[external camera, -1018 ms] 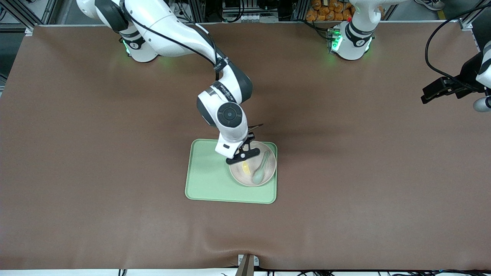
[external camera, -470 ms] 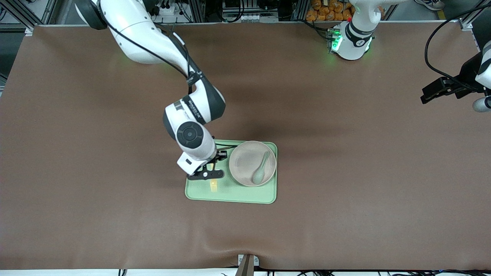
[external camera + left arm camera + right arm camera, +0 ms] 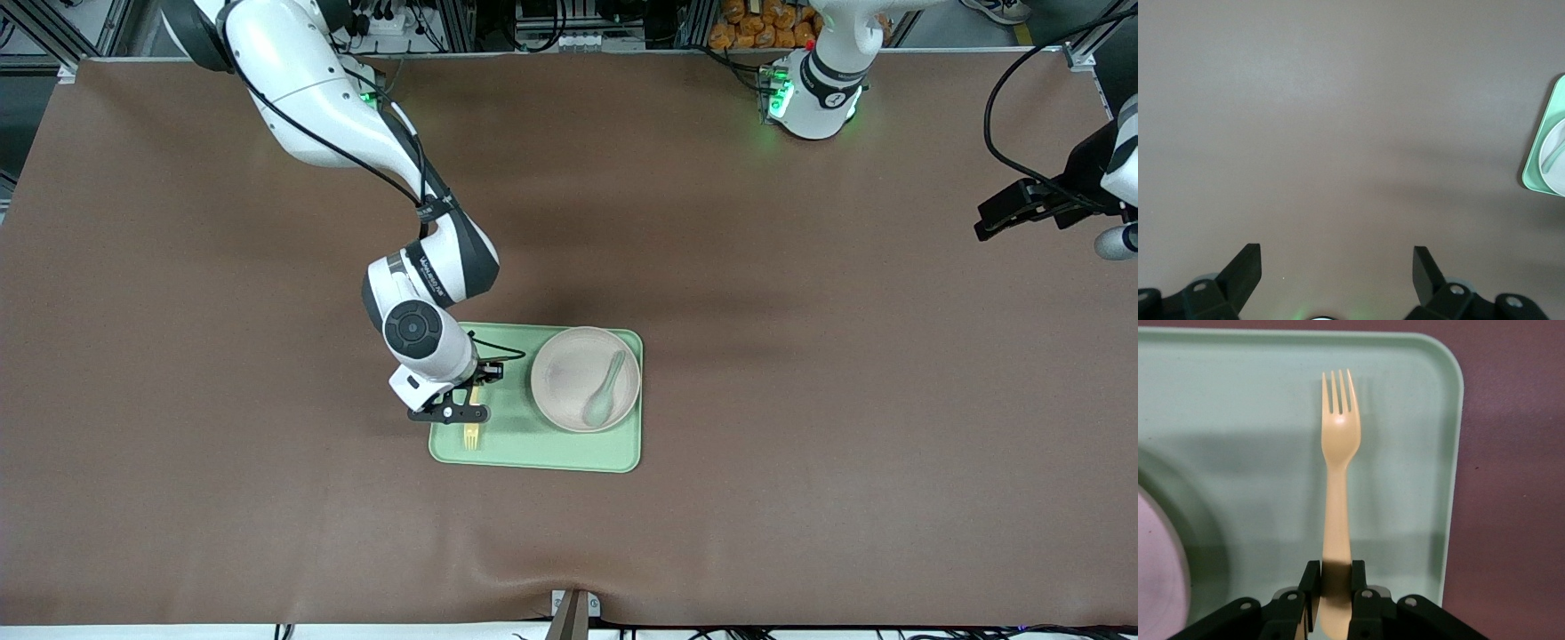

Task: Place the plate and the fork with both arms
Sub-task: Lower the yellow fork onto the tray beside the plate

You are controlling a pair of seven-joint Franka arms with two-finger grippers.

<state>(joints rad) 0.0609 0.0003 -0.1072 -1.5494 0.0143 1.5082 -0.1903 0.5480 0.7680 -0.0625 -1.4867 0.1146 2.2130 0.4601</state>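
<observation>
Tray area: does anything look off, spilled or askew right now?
Nothing stands out. The plate sits flat on the tray with a spoon in it; the right hand holds the fork straight over the tray's bare part.

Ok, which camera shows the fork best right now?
The right wrist view: the fork fills it, tines clear, handle pinched in the right gripper over the tray. The front view shows only its tines, small. The left wrist view misses it.
</observation>
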